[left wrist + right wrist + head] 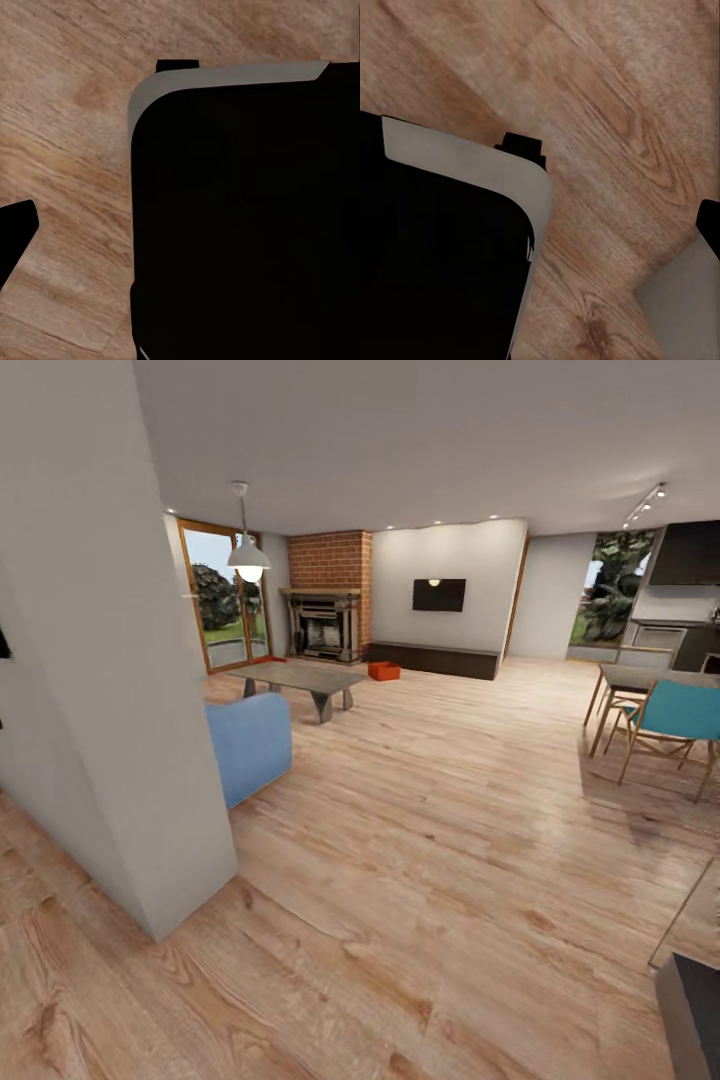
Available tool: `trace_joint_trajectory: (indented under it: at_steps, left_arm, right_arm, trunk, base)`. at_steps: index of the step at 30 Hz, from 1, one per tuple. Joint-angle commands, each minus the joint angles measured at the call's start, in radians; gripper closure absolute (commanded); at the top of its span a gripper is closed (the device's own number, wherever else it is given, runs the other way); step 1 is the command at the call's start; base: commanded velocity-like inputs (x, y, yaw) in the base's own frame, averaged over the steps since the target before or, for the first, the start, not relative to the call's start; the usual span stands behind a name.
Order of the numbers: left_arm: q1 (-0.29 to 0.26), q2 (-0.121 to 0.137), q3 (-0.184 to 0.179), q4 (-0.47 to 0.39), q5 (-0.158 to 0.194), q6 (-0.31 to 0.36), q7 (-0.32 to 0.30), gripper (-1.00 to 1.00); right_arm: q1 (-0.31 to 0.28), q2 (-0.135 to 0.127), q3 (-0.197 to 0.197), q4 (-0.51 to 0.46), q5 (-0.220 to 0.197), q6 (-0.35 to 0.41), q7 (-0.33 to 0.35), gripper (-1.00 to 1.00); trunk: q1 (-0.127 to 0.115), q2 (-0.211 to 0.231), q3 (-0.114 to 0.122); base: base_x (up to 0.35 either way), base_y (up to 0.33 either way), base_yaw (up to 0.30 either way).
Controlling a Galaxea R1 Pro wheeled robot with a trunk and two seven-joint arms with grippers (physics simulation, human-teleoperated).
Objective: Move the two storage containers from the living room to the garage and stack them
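Note:
I am in the living room, on its light wood-plank floor (430, 830). One red-orange storage container (383, 671) sits on the floor far ahead, by the dark low bench to the right of the brick fireplace (326, 612). A small red sliver (268, 658) shows behind the coffee table near the glass door; I cannot tell what it is. In the left wrist view a dark fingertip (15, 236) pokes in at the frame's edge over the planks. A dark fingertip (711, 225) shows likewise in the right wrist view. Nothing is seen held.
A white wall corner (120, 690) stands close on my left, with a blue sofa (250, 745) behind it. A grey coffee table (300, 680) is beyond. A dining table with a teal chair (675, 720) stands right. My black base (247, 225) lies under both wrists.

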Motion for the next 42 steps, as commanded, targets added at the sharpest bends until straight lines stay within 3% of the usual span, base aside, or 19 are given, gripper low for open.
trace_joint_trajectory:
  at_steps: [1,42]
  left_arm:
    - [0.0,0.0,0.0,-0.001,0.001,-0.002,0.0,-1.0]
    - [0.0,0.0,0.0,0.0,0.001,-0.002,0.0,-1.0]
  right_arm:
    - [-0.001,0.001,0.007,0.003,-0.011,-0.005,0.006,-1.0]
    - [-0.001,0.001,0.007,0.003,-0.011,-0.004,0.006,-1.0]
  trunk:
    - [0.001,0.0,-0.001]
    - [0.001,0.0,-0.001]
  base:
    - [0.322,0.0,-0.242]
    - [0.323,0.0,-0.011]
